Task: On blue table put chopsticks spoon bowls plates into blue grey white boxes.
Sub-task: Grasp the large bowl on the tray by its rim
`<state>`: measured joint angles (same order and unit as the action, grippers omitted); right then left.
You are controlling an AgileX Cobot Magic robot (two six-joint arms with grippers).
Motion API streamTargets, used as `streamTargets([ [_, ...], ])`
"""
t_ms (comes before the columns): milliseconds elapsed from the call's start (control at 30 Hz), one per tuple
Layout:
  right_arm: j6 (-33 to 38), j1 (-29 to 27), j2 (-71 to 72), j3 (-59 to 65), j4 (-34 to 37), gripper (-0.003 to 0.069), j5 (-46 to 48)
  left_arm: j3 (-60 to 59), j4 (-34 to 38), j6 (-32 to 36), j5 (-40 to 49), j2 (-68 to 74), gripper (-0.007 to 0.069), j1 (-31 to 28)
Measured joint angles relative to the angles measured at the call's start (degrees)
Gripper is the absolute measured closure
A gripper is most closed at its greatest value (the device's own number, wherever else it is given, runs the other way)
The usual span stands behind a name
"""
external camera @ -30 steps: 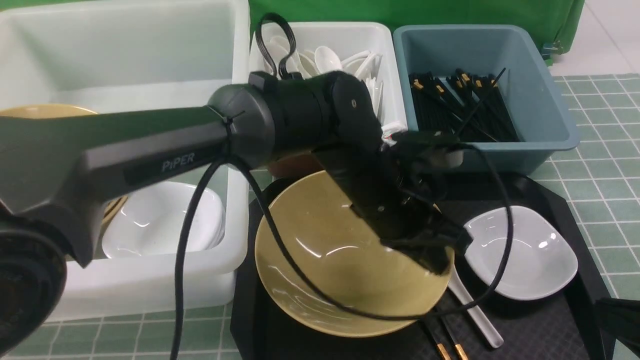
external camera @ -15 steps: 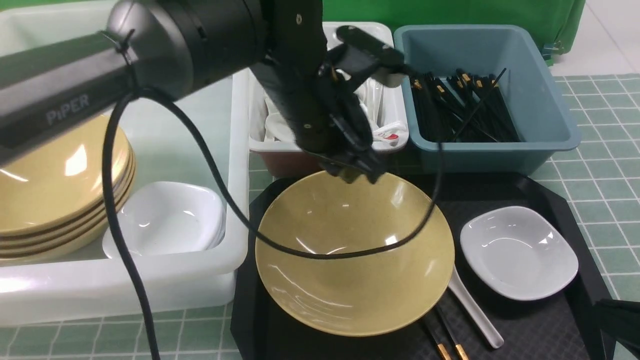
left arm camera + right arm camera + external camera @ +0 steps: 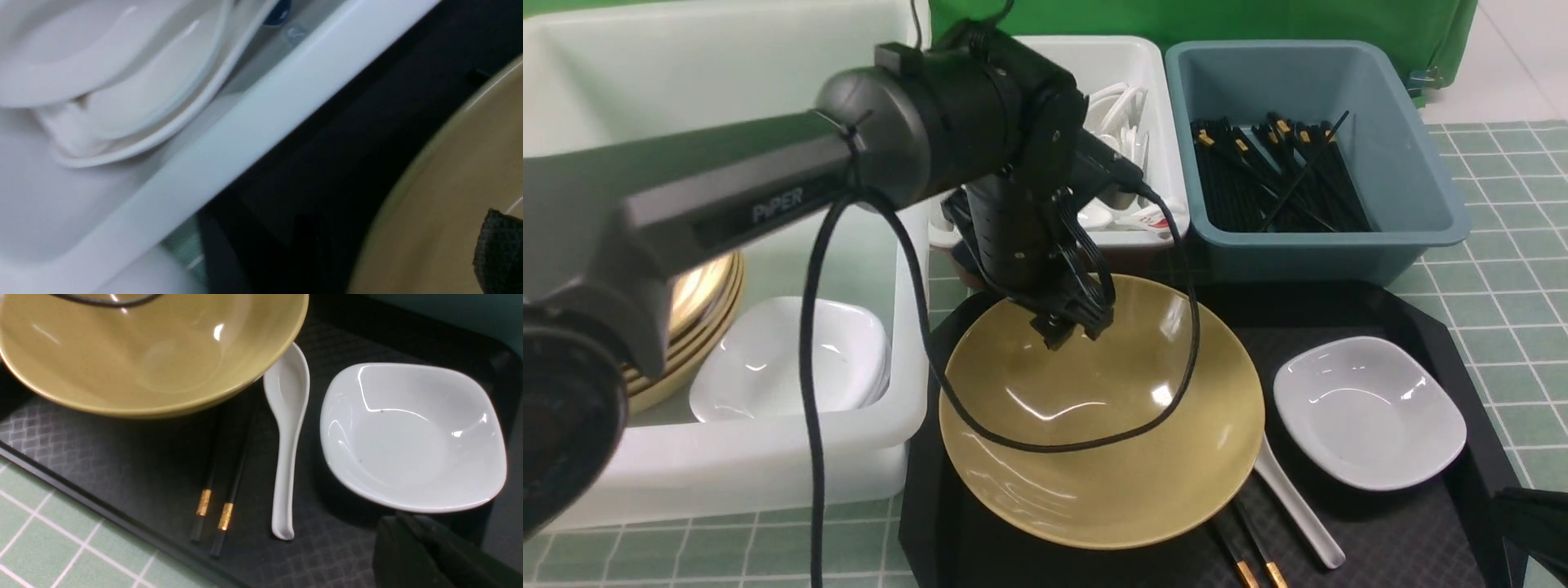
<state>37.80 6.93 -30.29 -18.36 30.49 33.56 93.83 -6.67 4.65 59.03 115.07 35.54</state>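
Observation:
A tan bowl (image 3: 1094,425) sits on the black tray, with a white plate (image 3: 1368,412) to its right. The spoon (image 3: 1298,510) and two chopsticks (image 3: 1250,563) lie half under the bowl's near right rim. My left gripper (image 3: 1072,331) hangs open and empty over the bowl's far side, just in front of the small white box (image 3: 1152,98). In the left wrist view one finger (image 3: 500,249) shows over the bowl (image 3: 449,183). My right gripper (image 3: 404,526) is shut and empty, by the tray's near right corner.
The large white tub (image 3: 768,457) on the left holds stacked tan bowls (image 3: 686,310) and white plates (image 3: 784,359). The blue-grey box (image 3: 1405,163) holds several chopsticks; the white box holds several spoons (image 3: 135,94). The black tray (image 3: 1421,539) lies on the gridded table (image 3: 1503,204).
My left gripper left the bowl's right rim, moved toward the white box, and now hangs over the bowl's far side with its jaws opened. The right gripper has stayed put.

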Motion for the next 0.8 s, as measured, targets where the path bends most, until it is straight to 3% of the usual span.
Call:
streamTargets([
  [233,0.00,0.00,0.00,0.00,0.00,0.0610,-0.07,0.11,2.97,1.65,-3.40,3.03,0.0256,-0.11],
  [433,0.00,0.00,0.00,0.00,0.02,0.0610,-0.07,0.92,4.44,3.99,-1.31,2.69,0.0424,-0.19],
  [567,0.00,0.00,0.00,0.00,0.07,0.0610,-0.07,2.61,6.13,6.56,2.77,0.65,0.0496,-0.19],
  [633,0.00,0.00,0.00,0.00,0.07,0.0610,-0.07,3.36,7.60,8.46,4.20,-2.76,0.0578,-0.13],
  [800,0.00,0.00,0.00,0.00,0.07,0.0610,-0.07,3.62,8.75,14.22,2.45,-12.23,0.0615,-0.69],
])
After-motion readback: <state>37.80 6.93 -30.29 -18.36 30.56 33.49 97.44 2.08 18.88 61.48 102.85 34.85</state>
